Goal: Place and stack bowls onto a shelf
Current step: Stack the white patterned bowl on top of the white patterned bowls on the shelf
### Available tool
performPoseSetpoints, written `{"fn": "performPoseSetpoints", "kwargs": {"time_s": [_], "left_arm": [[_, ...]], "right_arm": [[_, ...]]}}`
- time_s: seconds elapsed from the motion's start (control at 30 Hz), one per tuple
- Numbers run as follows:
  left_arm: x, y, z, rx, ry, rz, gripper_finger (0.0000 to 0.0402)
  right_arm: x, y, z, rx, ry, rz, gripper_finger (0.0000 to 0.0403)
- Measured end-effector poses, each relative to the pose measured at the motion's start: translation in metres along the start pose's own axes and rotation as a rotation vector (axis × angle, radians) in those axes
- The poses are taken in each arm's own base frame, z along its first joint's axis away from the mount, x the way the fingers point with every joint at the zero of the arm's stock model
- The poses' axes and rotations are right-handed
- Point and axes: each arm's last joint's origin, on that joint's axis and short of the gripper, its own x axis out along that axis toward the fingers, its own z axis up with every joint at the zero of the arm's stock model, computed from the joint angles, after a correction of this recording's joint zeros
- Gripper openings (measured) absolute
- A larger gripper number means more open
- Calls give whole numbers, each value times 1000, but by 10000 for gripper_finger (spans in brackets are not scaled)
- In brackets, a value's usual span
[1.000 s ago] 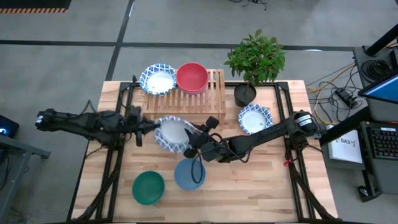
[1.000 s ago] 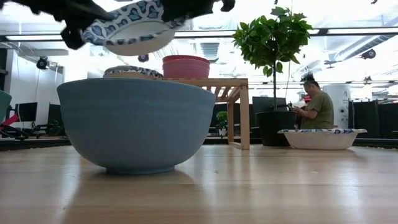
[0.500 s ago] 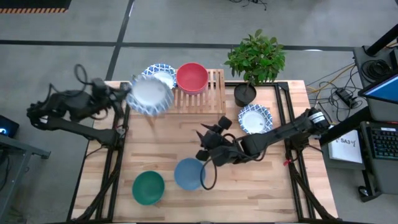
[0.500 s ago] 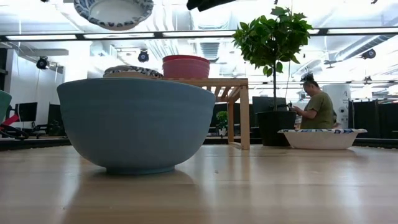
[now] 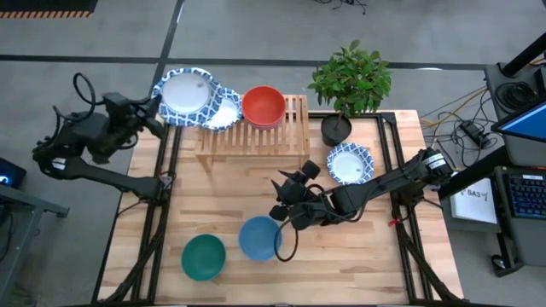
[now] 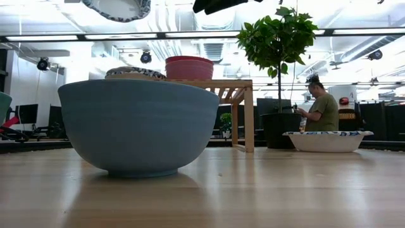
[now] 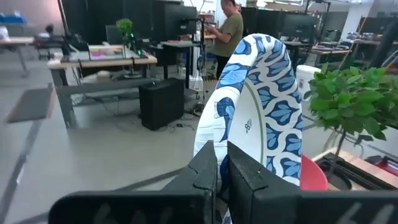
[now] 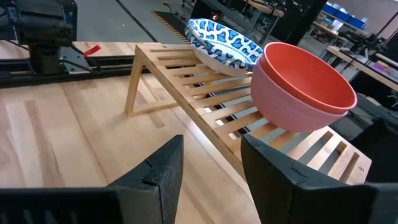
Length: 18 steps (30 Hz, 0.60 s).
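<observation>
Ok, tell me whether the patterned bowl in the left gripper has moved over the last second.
Yes. The patterned bowl in the left gripper went from mid-table to above the shelf, at its left end.

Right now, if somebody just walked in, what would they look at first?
Probably the left tool, shut on a blue-patterned bowl and holding it in the air by the left end of the wooden shelf. On that shelf sits another patterned bowl beside a red bowl nested in a pink one. The leafy plant at the table's back edge stands out too.
</observation>
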Motion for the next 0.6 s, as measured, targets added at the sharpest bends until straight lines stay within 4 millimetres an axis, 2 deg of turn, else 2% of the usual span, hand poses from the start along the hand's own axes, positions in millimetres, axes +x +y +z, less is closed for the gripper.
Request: {"fn": "performPoseSetpoints", "kwargs": {"time_s": [0.27,0.5,0.6], "left_arm": [[23,-22,22,126,-45,50,0],[51,-21,50,132,1,-65,0],[68,-11,62,159,74,22,0]], "right_arm": [[0,0,0,35,-1,0,151],[0,1,0,56,-1,3,151],[-3,2,-1,69,-2,10,151]]}}
